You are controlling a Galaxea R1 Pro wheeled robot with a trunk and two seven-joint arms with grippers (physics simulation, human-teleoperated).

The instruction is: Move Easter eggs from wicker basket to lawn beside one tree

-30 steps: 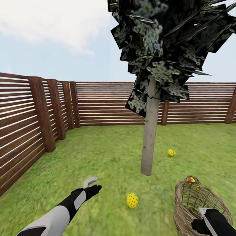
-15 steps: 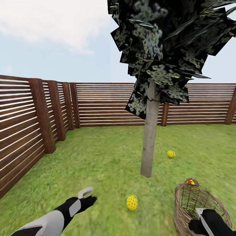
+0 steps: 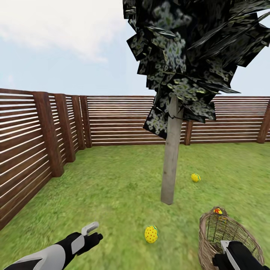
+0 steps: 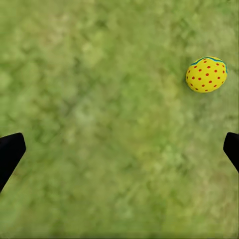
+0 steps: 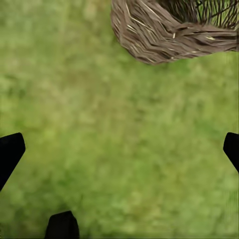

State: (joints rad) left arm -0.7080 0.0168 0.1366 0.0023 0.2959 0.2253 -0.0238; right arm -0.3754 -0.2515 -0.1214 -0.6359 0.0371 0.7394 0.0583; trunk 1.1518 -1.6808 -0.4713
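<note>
The tree (image 3: 170, 161), a pale trunk under a dark mottled crown, rises from the lawn (image 3: 123, 187). Two yellow Easter eggs lie on the grass near it: a red-dotted one (image 3: 151, 234) in front of the trunk and a smaller-looking one (image 3: 195, 177) beyond it to the right. A third egg (image 3: 217, 211) sits at the far rim inside the wicker basket (image 3: 207, 240) at the lower right. My left gripper (image 3: 93, 232) is open and empty over grass, left of the dotted egg (image 4: 206, 74). My right gripper (image 3: 222, 255) hangs open beside the basket (image 5: 169, 30).
A brown slat fence (image 3: 41, 138) runs along the left side and across the back (image 3: 123, 120) of the garden. Open grass lies between the fence and the tree.
My left arm has pulled back toward the lower left, away from the dotted egg. The right gripper has sunk a little. The view has tilted slightly; eggs and basket stay put.
</note>
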